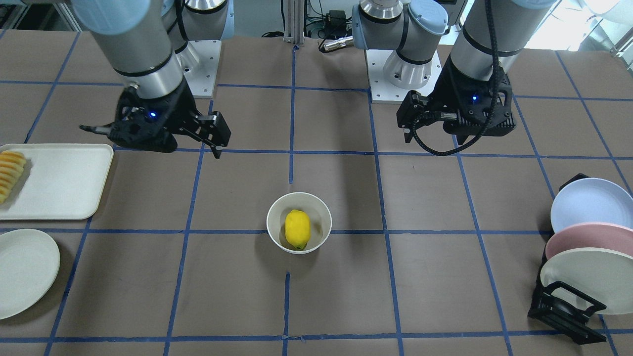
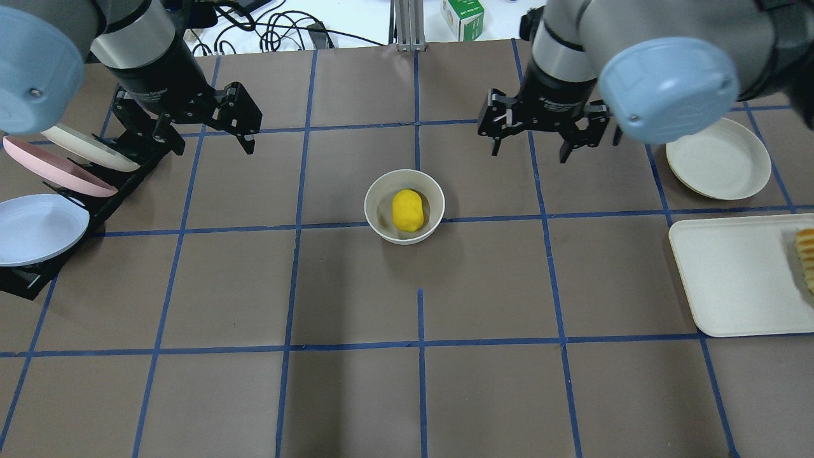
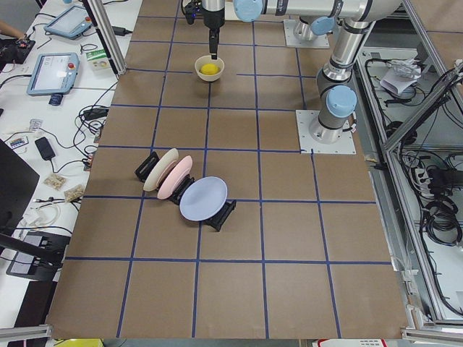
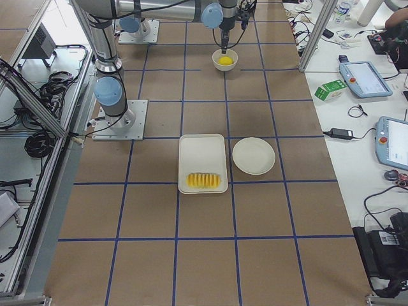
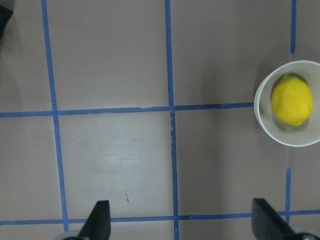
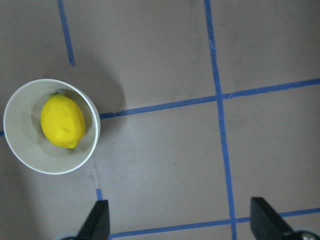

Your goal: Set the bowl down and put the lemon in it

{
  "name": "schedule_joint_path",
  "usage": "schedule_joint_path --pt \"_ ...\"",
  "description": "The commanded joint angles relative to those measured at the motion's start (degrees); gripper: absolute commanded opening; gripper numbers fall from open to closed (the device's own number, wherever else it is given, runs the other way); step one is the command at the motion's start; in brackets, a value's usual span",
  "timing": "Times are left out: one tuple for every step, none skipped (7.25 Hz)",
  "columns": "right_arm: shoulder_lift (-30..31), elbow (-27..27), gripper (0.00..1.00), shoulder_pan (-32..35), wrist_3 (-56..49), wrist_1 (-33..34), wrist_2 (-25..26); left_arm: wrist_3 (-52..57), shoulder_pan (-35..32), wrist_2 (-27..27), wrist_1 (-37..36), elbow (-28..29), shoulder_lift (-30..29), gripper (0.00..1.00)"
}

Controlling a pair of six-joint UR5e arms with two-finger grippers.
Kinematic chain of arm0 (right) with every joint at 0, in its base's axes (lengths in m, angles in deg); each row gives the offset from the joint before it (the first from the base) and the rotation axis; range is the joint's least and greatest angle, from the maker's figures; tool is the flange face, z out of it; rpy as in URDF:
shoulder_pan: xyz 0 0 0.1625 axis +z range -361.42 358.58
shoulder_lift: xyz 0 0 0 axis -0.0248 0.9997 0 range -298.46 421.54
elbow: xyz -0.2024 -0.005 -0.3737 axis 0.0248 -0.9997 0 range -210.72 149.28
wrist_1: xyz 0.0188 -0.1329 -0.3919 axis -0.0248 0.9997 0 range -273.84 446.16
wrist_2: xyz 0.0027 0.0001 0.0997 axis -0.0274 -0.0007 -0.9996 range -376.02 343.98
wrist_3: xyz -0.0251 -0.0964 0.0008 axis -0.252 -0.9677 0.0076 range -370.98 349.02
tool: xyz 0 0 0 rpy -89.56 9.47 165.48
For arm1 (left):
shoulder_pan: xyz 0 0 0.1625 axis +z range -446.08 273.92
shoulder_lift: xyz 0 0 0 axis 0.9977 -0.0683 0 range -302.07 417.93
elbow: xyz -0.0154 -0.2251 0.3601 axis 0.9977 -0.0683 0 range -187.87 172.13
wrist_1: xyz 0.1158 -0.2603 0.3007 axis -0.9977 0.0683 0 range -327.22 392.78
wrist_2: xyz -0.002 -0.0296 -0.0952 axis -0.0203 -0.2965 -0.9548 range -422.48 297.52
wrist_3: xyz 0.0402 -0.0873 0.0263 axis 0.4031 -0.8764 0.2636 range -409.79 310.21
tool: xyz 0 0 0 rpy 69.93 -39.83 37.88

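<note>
The off-white bowl (image 1: 276,220) stands upright at the table's middle with the yellow lemon (image 1: 297,229) lying inside it. Both also show in the overhead view, the bowl (image 2: 380,210) and the lemon (image 2: 407,209). My left gripper (image 2: 205,141) is open and empty, raised above the table, left of the bowl. My right gripper (image 2: 530,150) is open and empty, raised to the bowl's right. The left wrist view shows the bowl (image 5: 265,126) and lemon (image 5: 291,100) at its right edge. The right wrist view shows the bowl (image 6: 24,146) and lemon (image 6: 62,121) at its left.
A black rack with a blue, a pink and a cream plate (image 2: 39,191) stands at the robot's left. A flat cream plate (image 2: 718,159) and a cream tray (image 2: 731,273) with a ridged bread roll lie at its right. Blue tape lines grid the brown table.
</note>
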Motion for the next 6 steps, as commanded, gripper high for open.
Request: schedule_joint_path --pt "4.78 4.14 1.0 -4.18 -4.51 -2.05 2.21 -0.02 0.33 -0.08 -0.01 0.33 -1.0 1.0" --pt "6.63 5.99 1.0 -4.45 -6.79 -1.88 3.71 -0.02 0.33 0.36 -0.01 0.33 -1.62 1.0" --pt "7.69 6.19 1.0 -4.89 -7.94 -2.22 3.99 -0.1 -0.02 0.62 0.6 -0.63 -1.1 1.0" --pt "9.27 6.1 1.0 -4.63 -7.95 -3.27 4.6 -0.11 -0.02 0.71 0.61 -0.38 -1.18 1.0" --pt "9.8 6.19 1.0 -4.54 -7.95 -3.71 4.17 -0.11 -0.02 0.8 0.43 -0.37 -1.44 1.0" --pt "9.81 6.1 1.0 -4.89 -8.13 -3.81 3.47 -0.11 0.07 0.72 0.26 -0.37 -1.53 1.0"
